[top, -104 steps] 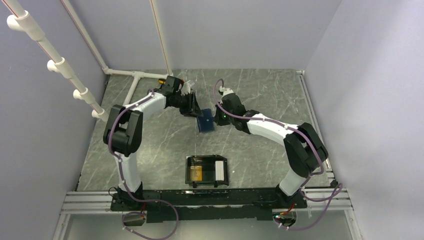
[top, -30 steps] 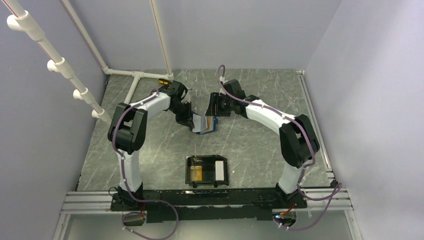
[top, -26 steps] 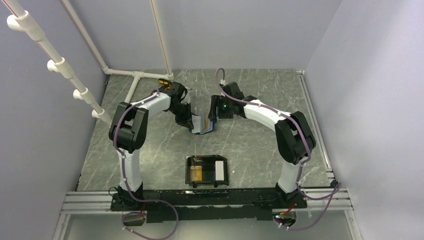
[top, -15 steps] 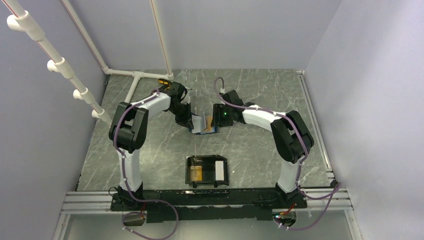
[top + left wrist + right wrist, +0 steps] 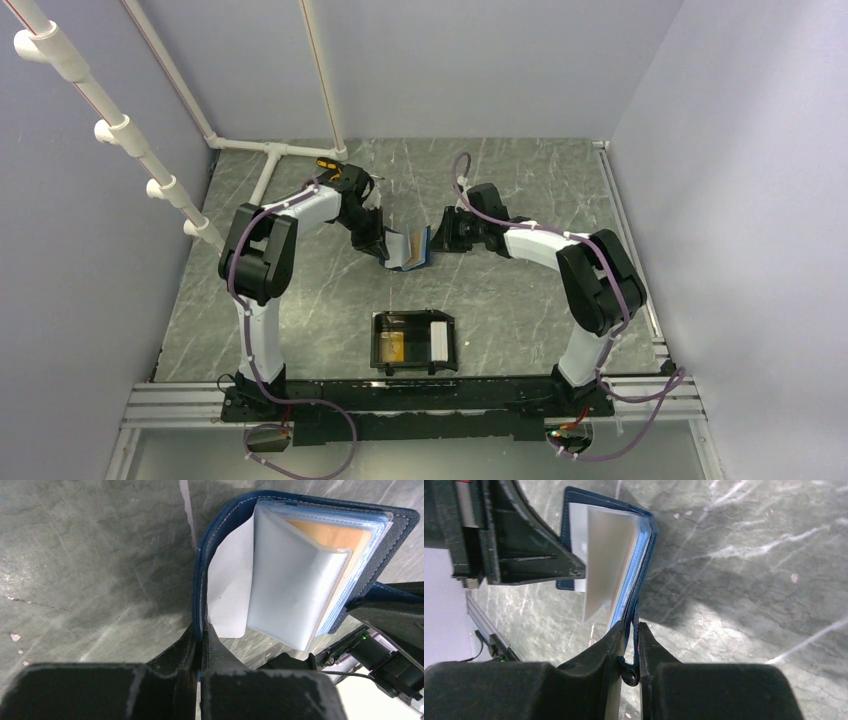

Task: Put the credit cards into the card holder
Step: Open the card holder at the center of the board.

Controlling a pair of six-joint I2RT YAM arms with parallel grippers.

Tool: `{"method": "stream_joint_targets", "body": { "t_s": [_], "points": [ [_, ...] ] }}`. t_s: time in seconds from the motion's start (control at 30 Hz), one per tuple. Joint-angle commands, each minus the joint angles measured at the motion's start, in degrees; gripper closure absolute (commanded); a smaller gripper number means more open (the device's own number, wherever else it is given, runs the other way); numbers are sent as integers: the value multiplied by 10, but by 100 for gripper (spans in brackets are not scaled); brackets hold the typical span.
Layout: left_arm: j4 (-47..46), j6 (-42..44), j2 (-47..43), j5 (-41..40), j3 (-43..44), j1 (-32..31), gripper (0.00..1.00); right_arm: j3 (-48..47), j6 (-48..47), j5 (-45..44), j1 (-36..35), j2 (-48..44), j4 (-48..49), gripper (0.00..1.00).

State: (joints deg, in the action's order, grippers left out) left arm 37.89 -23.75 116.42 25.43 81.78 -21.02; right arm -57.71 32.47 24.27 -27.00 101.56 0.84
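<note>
A dark blue wallet [image 5: 408, 247] hangs open above the table between both arms. My left gripper [image 5: 383, 250] is shut on its left cover [image 5: 200, 580], the jaws [image 5: 201, 635] pinching the blue edge. My right gripper [image 5: 438, 240] is shut on the opposite cover [image 5: 647, 555], its jaws [image 5: 633, 627] squeezing that edge and a small blue loop. Clear plastic sleeves [image 5: 290, 580] fan out inside the wallet, and an orange credit card [image 5: 335, 535] shows through them. The card holder [image 5: 413, 318], a black tray with a white strip [image 5: 438, 342], sits near the front with one orange card [image 5: 392, 347] in it.
A white pipe frame [image 5: 270, 165] runs along the back left corner of the table. An aluminium rail [image 5: 420, 400] with the arm bases lines the near edge. Grey walls close in the left, back and right sides.
My right gripper has come down from above the wallet to its right cover and closed on it. The left gripper has moved down and closed on the left cover.
</note>
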Motion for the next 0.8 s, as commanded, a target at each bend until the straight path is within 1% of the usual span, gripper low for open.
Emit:
{"method": "stream_joint_targets", "body": {
  "t_s": [0.0,0.03,0.1,0.27,0.33,0.4,0.43,0.57,0.77],
  "points": [
    [-15,1,13,49,5,-1,99,-10,11,47,3,-2,72,91],
    [-17,3,13,56,4,-1,97,-11,11,48,3,-1,72,93],
    [-21,4,8,62,3,-1,89,-14,8,45,3,-1,64,100],
    [-31,20,-32,46,-7,13,53,-12,9,48,3,-1,66,100],
    [-42,28,-56,41,-17,15,36,-11,13,53,2,0,71,100],
    [-65,30,-73,50,-29,15,23,-11,15,57,1,-1,73,100],
    [-77,28,-78,57,-33,15,18,-11,15,57,1,-2,73,100],
    [-115,12,-75,97,-41,14,7,-10,16,58,-1,-6,75,100],
    [-113,11,-56,102,-23,3,3,-14,15,56,-7,-6,72,100]
  ]
}}
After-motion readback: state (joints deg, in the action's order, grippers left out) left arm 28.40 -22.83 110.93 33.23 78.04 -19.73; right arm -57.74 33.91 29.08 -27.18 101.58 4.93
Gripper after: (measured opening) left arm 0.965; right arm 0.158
